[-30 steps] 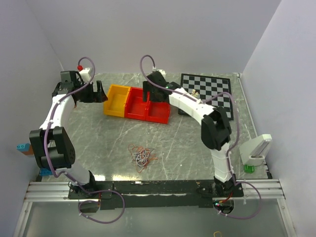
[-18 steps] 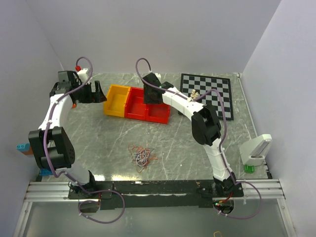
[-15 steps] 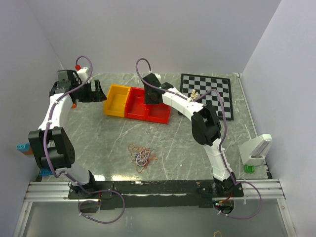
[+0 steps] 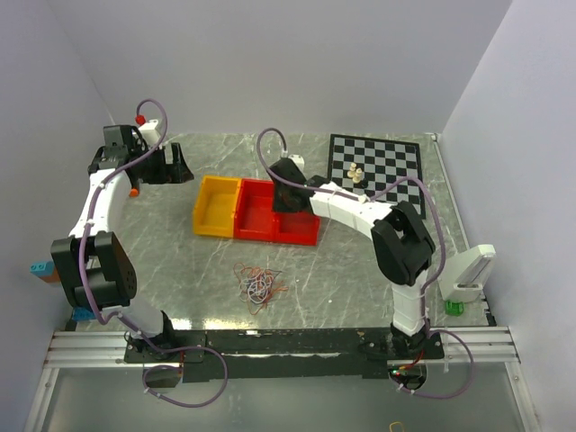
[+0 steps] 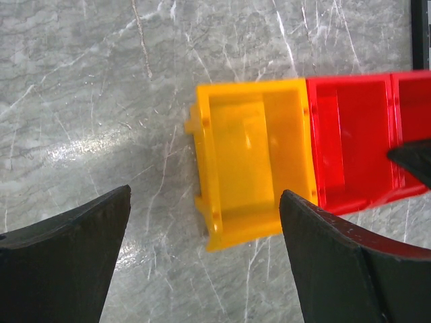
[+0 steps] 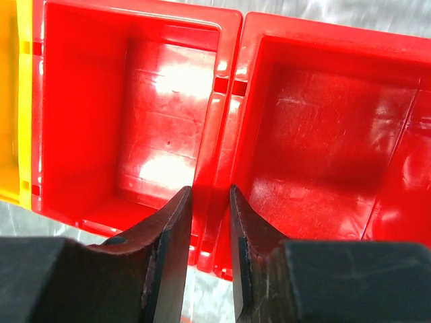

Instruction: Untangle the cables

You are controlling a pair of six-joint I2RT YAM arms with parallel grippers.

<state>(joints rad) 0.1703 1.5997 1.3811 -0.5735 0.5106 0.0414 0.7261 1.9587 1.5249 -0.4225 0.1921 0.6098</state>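
Note:
The cables (image 4: 258, 283), a small clump of thin orange-red, white and dark curly wires, lie on the marble table (image 4: 180, 252) near the front middle, away from both grippers. My right gripper (image 4: 290, 200) (image 6: 209, 190) is shut on the joined walls (image 6: 217, 128) between the two red bins (image 4: 256, 211), one finger in each bin. My left gripper (image 4: 178, 166) (image 5: 204, 195) hangs wide open at the far left, above the table just left of the yellow bin (image 5: 259, 161), holding nothing.
The yellow bin (image 4: 216, 205) and both red bins form one row across the table's middle. A chessboard (image 4: 387, 162) with small pieces (image 4: 355, 171) lies at the far right. A white stand (image 4: 470, 274) and a green object (image 4: 454, 307) sit at the right edge.
My right gripper has closed on the wall between the red bins, and the whole row of bins has shifted nearer and to the right. The left arm has barely moved.

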